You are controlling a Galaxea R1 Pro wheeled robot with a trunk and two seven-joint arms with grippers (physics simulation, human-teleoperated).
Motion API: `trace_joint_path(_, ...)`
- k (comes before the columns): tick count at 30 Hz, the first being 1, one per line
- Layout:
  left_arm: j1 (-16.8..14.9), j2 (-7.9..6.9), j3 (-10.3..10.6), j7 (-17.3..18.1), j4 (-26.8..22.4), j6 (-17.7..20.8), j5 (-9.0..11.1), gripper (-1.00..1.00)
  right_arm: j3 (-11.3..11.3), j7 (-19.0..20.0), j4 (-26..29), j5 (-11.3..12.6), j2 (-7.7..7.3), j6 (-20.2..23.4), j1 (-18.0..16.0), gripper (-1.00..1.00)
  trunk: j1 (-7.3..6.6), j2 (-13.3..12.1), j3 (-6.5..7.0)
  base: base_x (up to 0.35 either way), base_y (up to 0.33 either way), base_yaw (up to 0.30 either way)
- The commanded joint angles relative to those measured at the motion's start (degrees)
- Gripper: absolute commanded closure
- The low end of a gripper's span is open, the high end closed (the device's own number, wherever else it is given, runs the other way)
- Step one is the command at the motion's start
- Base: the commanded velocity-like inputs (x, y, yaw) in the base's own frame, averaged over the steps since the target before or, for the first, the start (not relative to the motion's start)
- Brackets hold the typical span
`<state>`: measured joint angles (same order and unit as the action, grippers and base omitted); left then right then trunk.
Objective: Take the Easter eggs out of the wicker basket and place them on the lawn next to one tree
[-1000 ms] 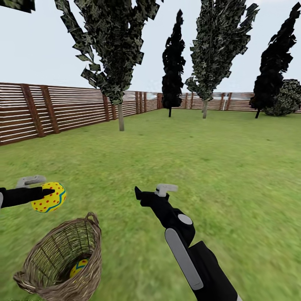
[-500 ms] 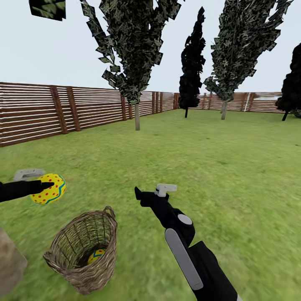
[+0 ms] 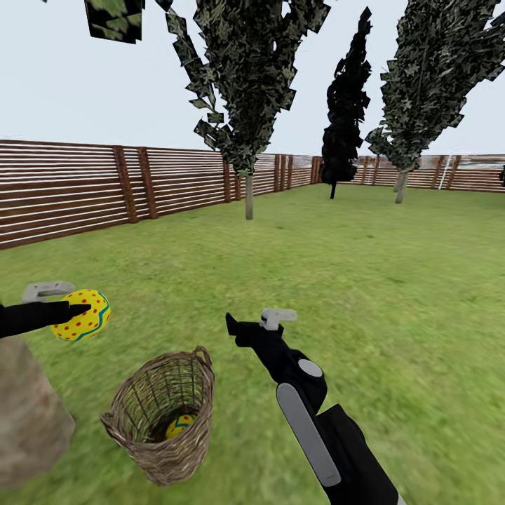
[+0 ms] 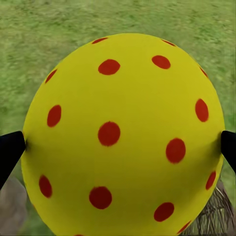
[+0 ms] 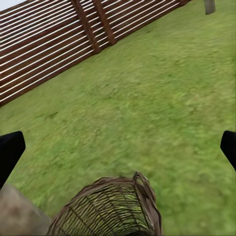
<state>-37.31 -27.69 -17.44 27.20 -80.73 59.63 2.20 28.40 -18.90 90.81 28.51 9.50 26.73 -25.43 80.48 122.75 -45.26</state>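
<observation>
My left gripper (image 3: 70,303) is shut on a yellow Easter egg (image 3: 84,315) with red dots and a blue zigzag, held above the lawn (image 3: 365,280) to the left of the wicker basket (image 3: 165,417). In the left wrist view the egg (image 4: 123,132) spans the gap between both black fingertips (image 4: 10,152). A second egg (image 3: 179,425) lies inside the basket; the third is not in view. My right gripper (image 3: 256,321) hangs open and empty, right of and beyond the basket (image 5: 108,209). A grey-brown boulder sits at the lower left, close to the basket.
A brown slatted fence (image 3: 70,189) runs along the left and far side of the garden. Thin-trunked trees (image 3: 248,196) and a black conifer (image 3: 345,140) stand further off. Open grass stretches ahead and to the right.
The camera has turned left, so basket, fence and trees slid right in the picture and the boulder came in at lower left. Both arms keep their pose; the egg stays held.
</observation>
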Motion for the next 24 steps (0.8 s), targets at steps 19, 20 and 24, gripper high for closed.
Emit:
trace_joint_path(19,-0.1,0.01,0.8,-0.2,0.0,0.4,0.2,1.00,0.1,-0.6,0.1,0.6,-0.01,0.1,-0.1,-1.00,-4.19,-7.6,3.35,0.000,0.000,0.000)
trace_joint_path(20,-0.1,0.01,0.8,-0.2,0.0,0.4,0.2,1.00,0.1,-0.6,0.1,0.6,-0.01,0.2,-0.1,-1.00,-4.41,-8.0,3.53,0.000,0.000,0.000)
trace_joint_path(24,-0.1,0.01,0.8,-0.2,0.0,0.4,0.2,1.00,0.1,-0.6,0.1,0.6,-0.01,0.2,-0.1,-1.00,-5.29,-9.6,4.25,0.000,0.000,0.000)
